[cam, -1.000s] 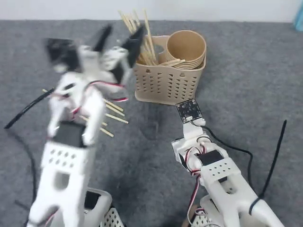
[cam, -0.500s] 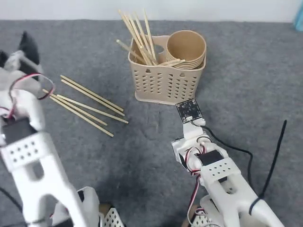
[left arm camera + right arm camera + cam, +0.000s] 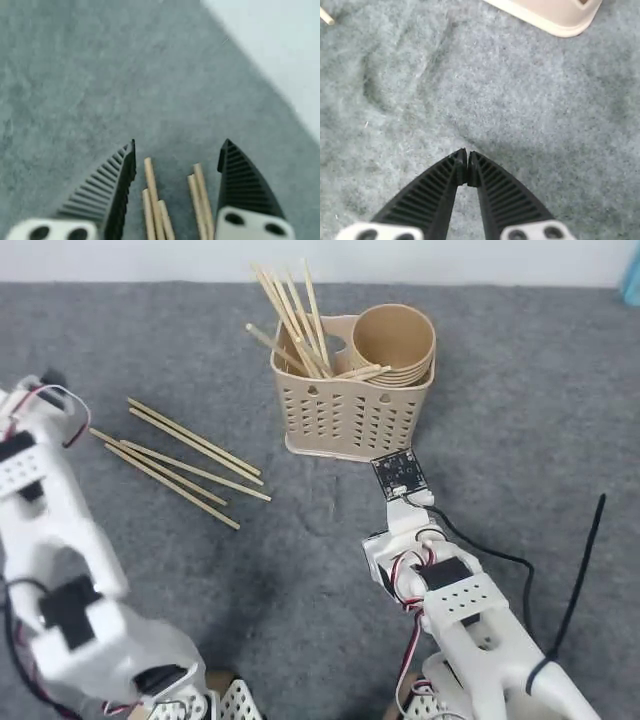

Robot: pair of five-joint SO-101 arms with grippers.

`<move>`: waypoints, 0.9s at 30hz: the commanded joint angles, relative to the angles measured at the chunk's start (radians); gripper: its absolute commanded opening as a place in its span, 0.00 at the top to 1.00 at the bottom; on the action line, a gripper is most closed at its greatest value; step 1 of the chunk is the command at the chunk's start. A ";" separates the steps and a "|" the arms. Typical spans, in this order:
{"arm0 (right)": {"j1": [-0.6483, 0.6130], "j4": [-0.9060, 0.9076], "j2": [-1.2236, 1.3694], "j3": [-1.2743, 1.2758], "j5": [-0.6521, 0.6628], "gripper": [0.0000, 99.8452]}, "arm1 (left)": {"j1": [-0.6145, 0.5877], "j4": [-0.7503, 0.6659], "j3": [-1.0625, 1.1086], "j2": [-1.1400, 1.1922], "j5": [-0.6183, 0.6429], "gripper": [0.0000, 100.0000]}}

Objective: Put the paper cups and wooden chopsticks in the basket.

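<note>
The beige basket (image 3: 355,410) stands at the back of the grey carpet. It holds a stack of paper cups (image 3: 393,340) and several wooden chopsticks (image 3: 290,310) that lean upright. Several loose chopsticks (image 3: 185,458) lie on the carpet to its left. My left arm (image 3: 40,470) stands at the left edge, beyond the outer ends of those sticks. In the left wrist view, my left gripper (image 3: 180,145) is open, and the ends of the loose chopsticks (image 3: 155,200) lie below the gap between its fingers. My right gripper (image 3: 466,152) is shut and empty, low over the carpet in front of the basket (image 3: 555,15).
The right arm (image 3: 440,580) stretches from the front edge toward the basket, with its wrist camera board (image 3: 400,475) just before the basket's base. A black cable (image 3: 575,590) runs at the right. Bare carpet lies between the two arms. One chopstick tip (image 3: 326,16) shows in the right wrist view.
The left arm has swung from the basket's left rim out to the left edge, uncovering the loose chopsticks. The same chopsticks still stand in the basket. The right arm has not moved.
</note>
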 commanded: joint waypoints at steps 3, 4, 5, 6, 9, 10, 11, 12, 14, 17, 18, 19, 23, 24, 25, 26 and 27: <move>0.010 -0.030 -0.007 -0.006 0.014 0.99 | 0.002 0.196 -0.269 0.190 0.014 0.74; 0.010 -0.030 -0.007 -0.006 0.014 0.99 | 0.002 0.226 -0.311 0.226 0.014 0.74; 0.010 -0.030 -0.007 -0.006 0.014 0.99 | 0.003 0.253 -0.351 0.259 0.014 0.74; 0.010 -0.030 -0.007 -0.006 0.014 0.99 | 0.006 0.279 -0.390 0.295 0.014 0.74; 0.010 -0.030 -0.007 -0.006 0.014 0.99 | 0.014 0.354 -0.504 0.394 0.014 0.74; 0.010 -0.030 -0.007 -0.006 0.014 0.99 | 0.014 0.379 -0.539 0.428 0.014 0.74; 0.010 -0.030 -0.007 -0.006 0.015 0.99 | 0.023 0.400 -0.575 0.460 0.014 0.74; 0.010 -0.030 -0.007 -0.006 0.015 0.99 | 0.028 0.420 -0.610 0.491 0.014 0.74; 0.010 -0.030 -0.007 -0.006 0.015 0.99 | 0.034 0.459 -0.684 0.549 0.014 0.74; 0.010 -0.030 -0.007 -0.006 0.017 0.99 | 0.040 0.505 -0.785 0.632 0.014 0.74; 0.010 -0.030 -0.007 -0.006 0.017 0.99 | 0.043 0.516 -0.816 0.660 0.014 0.74; 0.010 -0.030 -0.007 -0.006 0.017 0.99 | 0.043 0.528 -0.846 0.687 0.014 0.74; 0.010 -0.030 -0.007 -0.006 0.018 0.99 | 0.044 0.578 -0.967 0.792 0.014 0.74; 0.010 -0.030 -0.007 -0.006 0.020 0.99 | 0.044 0.589 -0.998 0.816 0.014 0.74; 0.010 -0.030 -0.007 -0.006 0.020 0.99 | 0.044 0.598 -1.027 0.838 0.014 0.74; 0.010 -0.030 -0.007 -0.006 0.020 0.99 | 0.044 0.612 -1.056 0.858 0.014 0.75; 0.010 -0.030 -0.007 -0.006 0.020 0.99 | 0.044 0.629 -1.086 0.876 0.014 0.77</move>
